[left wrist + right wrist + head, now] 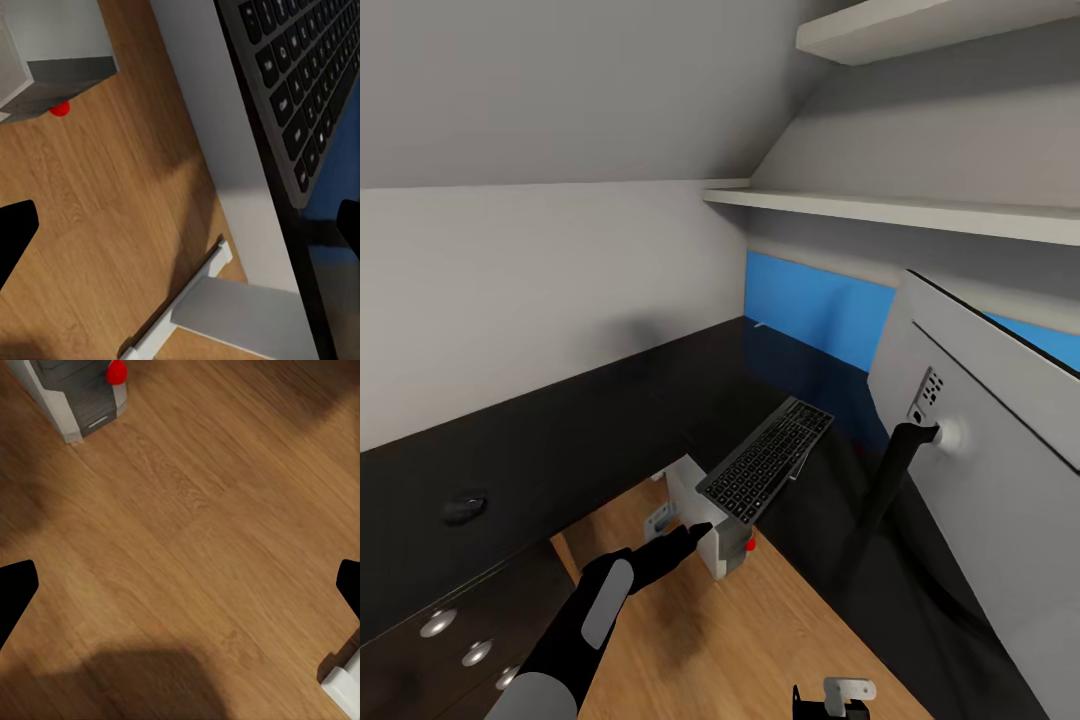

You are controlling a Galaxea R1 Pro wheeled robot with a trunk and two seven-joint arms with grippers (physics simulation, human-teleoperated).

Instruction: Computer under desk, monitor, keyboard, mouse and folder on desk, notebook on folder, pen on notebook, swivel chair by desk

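Note:
The dark grey keyboard lies slanted, its far end over the desk's glossy black top and its near end sticking out above the white computer on the floor. My left gripper is open just beside that near end. In the left wrist view the keyboard runs beside one black fingertip. The monitor stands on the desk at the right, its light-grey back toward me. On the desk's left wing rests the small dark mouse. My right gripper hangs open above bare wooden floor.
Dark drawers with round silver knobs sit at the lower left. A blue back panel closes the desk's far side, with white shelves above. A white desk leg with a grey foot bracket stands beside the computer.

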